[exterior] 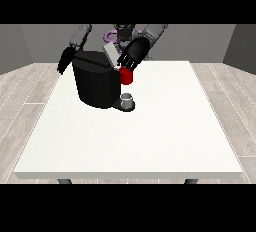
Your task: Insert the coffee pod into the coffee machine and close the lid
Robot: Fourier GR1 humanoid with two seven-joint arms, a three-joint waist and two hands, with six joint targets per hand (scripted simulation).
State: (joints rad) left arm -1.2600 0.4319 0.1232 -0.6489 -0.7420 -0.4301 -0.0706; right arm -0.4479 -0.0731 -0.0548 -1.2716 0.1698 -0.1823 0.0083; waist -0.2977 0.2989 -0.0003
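Seemingly late stage. Coffee machine point(95, 83) stands on table point(150, 141), toward view's left rear. Hand at view's right point(133, 56) hovers over machine's top front, just above red thing at the machine point(126, 76); whether its fingers hold anything, cannot tell. Lid point(110, 53) appears raised, tilted, so closing judged not yet done. Small grey thing point(127, 99) sits on machine's base under spout; cannot tell it for pod. Hand at view's left point(65, 61) hangs beside machine, fingers unclear. Left to do: confirm insertion, shut lid.
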